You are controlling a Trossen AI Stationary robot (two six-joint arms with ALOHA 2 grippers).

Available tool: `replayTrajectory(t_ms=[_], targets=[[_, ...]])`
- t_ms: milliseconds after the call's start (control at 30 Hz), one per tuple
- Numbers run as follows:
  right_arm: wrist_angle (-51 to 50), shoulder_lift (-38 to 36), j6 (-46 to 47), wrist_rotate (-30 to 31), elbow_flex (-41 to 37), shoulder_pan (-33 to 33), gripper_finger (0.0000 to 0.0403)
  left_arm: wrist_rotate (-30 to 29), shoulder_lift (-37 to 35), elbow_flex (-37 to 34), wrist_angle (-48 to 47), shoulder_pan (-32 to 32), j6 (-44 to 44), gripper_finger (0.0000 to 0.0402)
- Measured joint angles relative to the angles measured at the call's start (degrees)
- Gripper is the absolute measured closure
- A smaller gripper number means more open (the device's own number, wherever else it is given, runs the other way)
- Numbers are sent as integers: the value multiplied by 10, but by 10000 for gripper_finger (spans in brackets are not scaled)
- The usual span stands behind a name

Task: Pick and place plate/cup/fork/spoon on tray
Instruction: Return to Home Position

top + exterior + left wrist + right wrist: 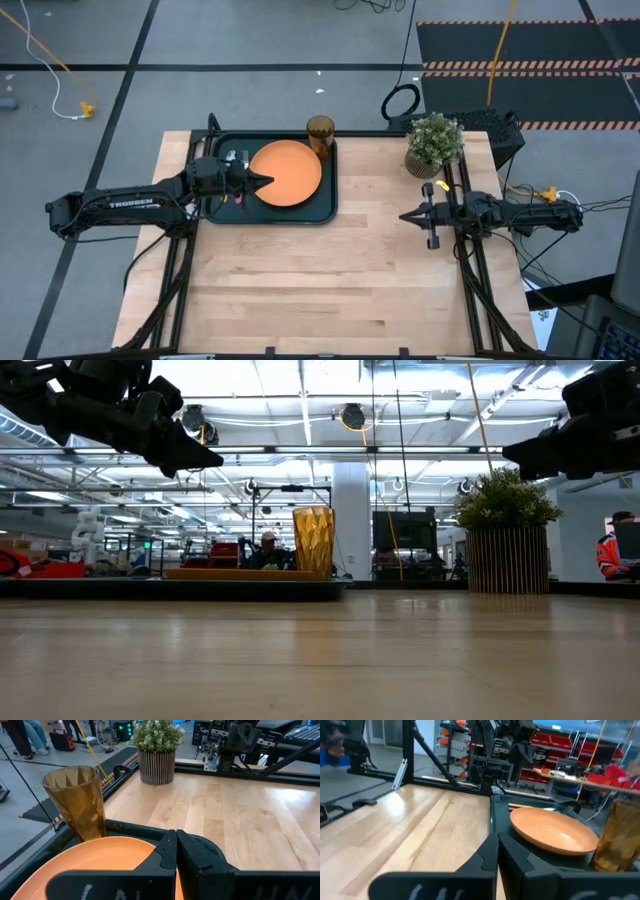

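We read the clock on the overhead view, with 12 o'clock at the table's point(330, 290) far edge. The tray point(325, 205) lies toward 10 o'clock of the table. On it the plate point(290, 170) fills the middle and the 3 o'clock half. The cup point(320, 132) stands upright in the tray's 1 o'clock corner, just beside the plate's rim.

At the tray's 9 o'clock side we see the spoon point(231, 157) and the fork point(243, 157) lying side by side. Only their silver ends at 12 o'clock and small handle tips at 6 o'clock show, because the left arm crosses over them.

The left gripper point(268, 182) reaches in from 9 o'clock and hovers over the plate's 9 o'clock edge. Its wrist view shows its two fingers pressed together with nothing between them, above the plate point(100, 862), with the cup point(77, 802) just beyond. From table height we find this gripper point(205, 458) well above the tray.

The right gripper point(405, 215) waits near 3 o'clock of the table, pointing toward 9 o'clock. It is likewise closed and empty, raised off the wood and well apart from the tray. A potted plant point(435, 140) stands at the table's 1 o'clock corner.
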Motion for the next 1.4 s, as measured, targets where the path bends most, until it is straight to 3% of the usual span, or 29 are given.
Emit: replayTrajectory(t_ms=[200,1067,1233,1400], targets=[[3,0,-51,1,0,0,403,0,0,0,0,0,4,401],[72,0,-58,1,0,0,403,27,0,-11,16,-29,-7,401],[75,0,-58,0,0,0,403,25,0,-68,108,-71,-56,401],[77,0,-58,0,0,0,403,-24,0,-110,167,-121,-67,401]])
